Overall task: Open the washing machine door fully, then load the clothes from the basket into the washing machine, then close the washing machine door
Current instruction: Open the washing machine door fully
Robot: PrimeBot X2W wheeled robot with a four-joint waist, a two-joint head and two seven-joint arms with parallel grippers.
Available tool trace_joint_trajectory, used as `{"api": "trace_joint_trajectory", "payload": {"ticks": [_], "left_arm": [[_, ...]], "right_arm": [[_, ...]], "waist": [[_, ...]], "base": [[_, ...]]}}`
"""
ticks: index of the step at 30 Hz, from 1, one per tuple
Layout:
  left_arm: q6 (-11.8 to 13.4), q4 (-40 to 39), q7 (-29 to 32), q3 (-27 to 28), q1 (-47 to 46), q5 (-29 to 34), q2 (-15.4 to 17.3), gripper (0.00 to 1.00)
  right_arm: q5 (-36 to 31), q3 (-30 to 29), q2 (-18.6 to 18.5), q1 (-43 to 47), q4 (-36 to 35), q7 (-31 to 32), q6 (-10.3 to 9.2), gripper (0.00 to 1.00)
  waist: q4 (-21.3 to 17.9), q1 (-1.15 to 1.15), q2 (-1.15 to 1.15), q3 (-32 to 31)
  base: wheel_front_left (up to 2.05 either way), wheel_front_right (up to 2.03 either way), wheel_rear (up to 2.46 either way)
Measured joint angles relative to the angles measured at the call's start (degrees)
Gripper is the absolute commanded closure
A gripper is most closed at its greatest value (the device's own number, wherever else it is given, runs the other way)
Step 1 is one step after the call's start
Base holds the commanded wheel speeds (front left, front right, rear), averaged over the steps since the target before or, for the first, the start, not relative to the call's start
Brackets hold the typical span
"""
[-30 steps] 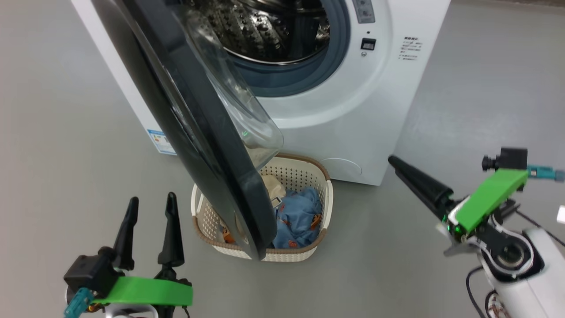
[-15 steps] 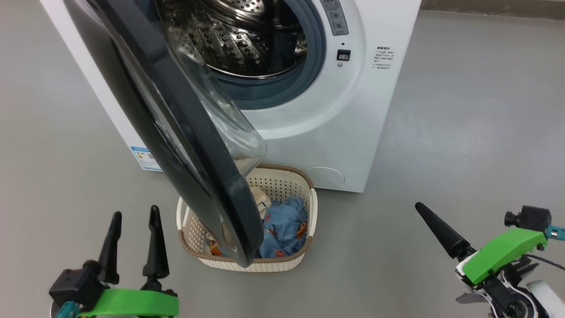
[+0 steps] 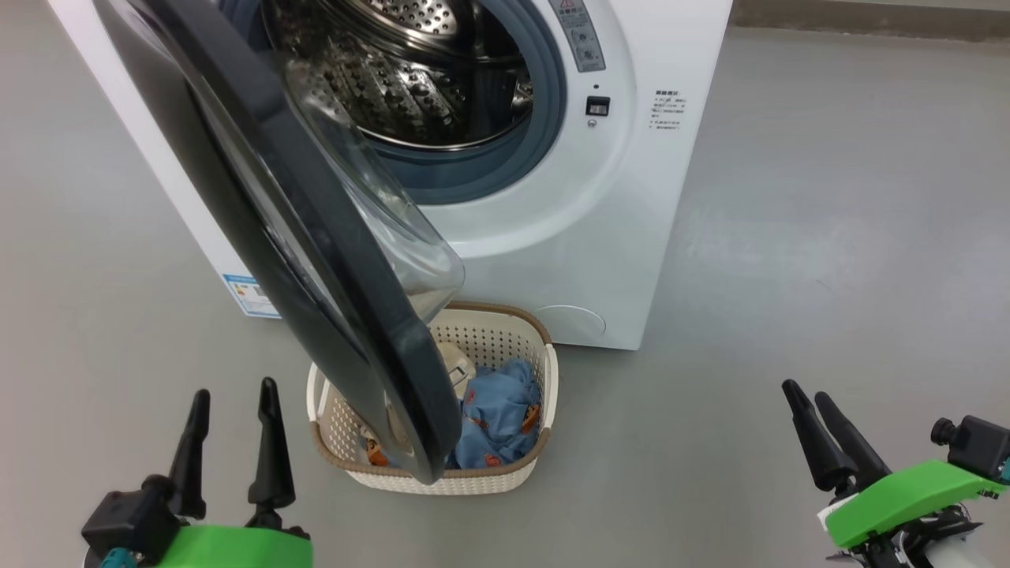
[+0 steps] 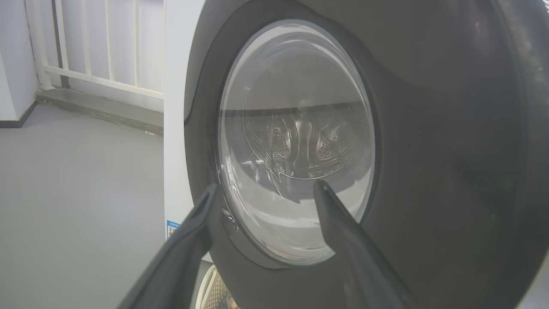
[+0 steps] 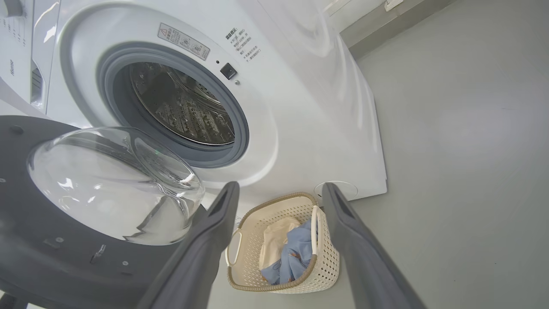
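Right gripper (image 3: 804, 390) has withdrawn right of the cream perforated brown-rimmed basket (image 3: 473, 480); left gripper (image 3: 236, 386) sits left; both pairs of fingers (image 3: 272, 442) spread, empty.

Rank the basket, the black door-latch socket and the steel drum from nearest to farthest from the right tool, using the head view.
1. basket: on the floor, left of the right tool.
2. door-latch socket: higher, on the washing machine front.
3. steel drum: recessed inside.

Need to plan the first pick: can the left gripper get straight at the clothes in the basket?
Probably not: the washing machine door hangs over the basket, between the left gripper and the clothes. The basket's right side looks free.
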Motion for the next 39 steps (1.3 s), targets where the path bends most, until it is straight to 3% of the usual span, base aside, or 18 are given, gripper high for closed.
{"api": "trace_joint_trajectory", "payload": {"ticks": [3,7,21,27,39], "left_arm": [[0.0,0.26,0.0,0.12,0.42,0.09,0.0,0.0],[0.0,0.26,0.0,0.36,0.43,0.34,0.0,0.0],[0.0,0.26,0.0,0.46,0.45,0.34,0.0,0.0],[0.0,0.31,0.0,0.41,0.45,0.34,-0.01,0.0],[-0.01,0.56,0.0,0.43,1.38,0.36,0.0,0.0]], "right_arm": [[-3.86,-0.04,-0.11,-0.01,1.83,-1.32,0.0,0.0],[-12.78,-5.37,1.57,0.06,1.69,-1.36,0.0,0.0],[-40.29,-19.07,9.38,6.69,-6.87,-1.38,0.02,0.0],[-49.78,-21.8,11.28,10.23,-9.12,-1.43,0.03,0.0],[-54.94,-24.35,14.16,13.09,-8.57,-1.43,0.08,0.0]], "waist": [[-0.01,0.0,0.0,-0.33],[0.02,0.0,0.0,-0.56],[0.26,0.0,0.0,-0.94],[0.58,0.0,0.0,-1.28],[1.09,0.0,0.0,-1.46]], "base": [[0.0,0.0,0.0],[0.0,0.0,0.0],[0.0,0.0,0.0],[0.0,0.0,0.0],[0.0,0.0,0.0]]}}
